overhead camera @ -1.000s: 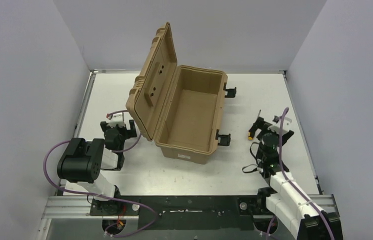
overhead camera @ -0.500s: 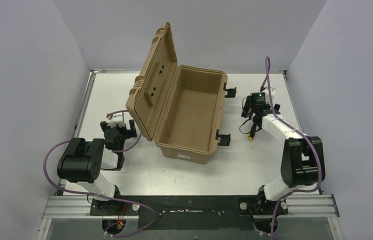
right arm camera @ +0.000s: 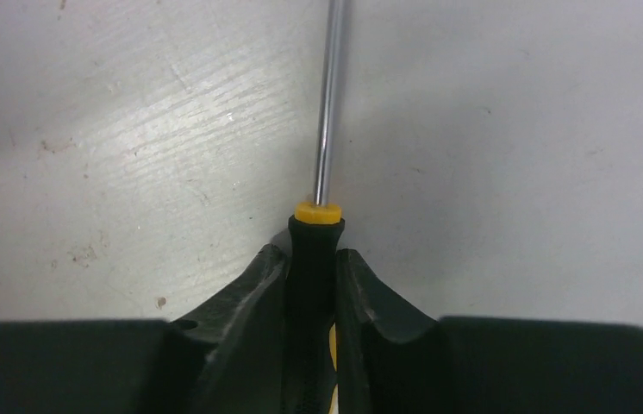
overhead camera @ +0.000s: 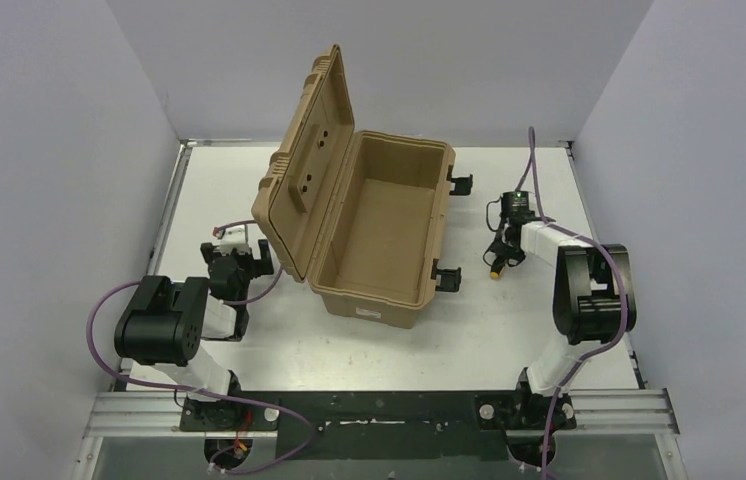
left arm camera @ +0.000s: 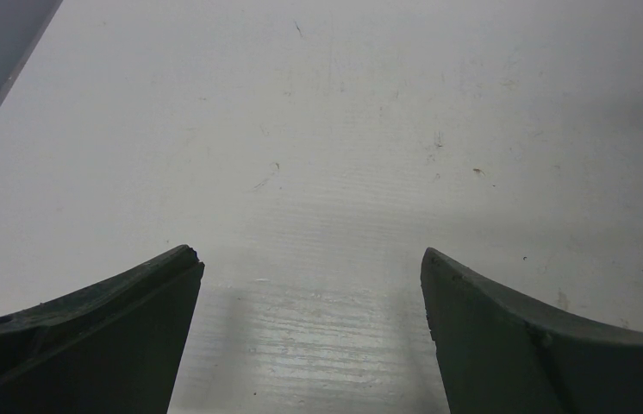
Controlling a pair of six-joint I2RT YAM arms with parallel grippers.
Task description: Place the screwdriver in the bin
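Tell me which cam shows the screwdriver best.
Right wrist: the screwdriver runs up mid-frame, silver shaft and black-yellow handle clear, handle pinched in the right gripper. Top external shows just a tiny yellow end right of the bin. Left wrist shows only table.

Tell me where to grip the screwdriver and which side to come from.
Grip the small screwdriver with thin silver shaft by its stubby black handle, just behind the yellow collar, from above with a finger on each side. It lies flat on the white table, and the handle is thicker than the shaft. The right end effector is shut there.
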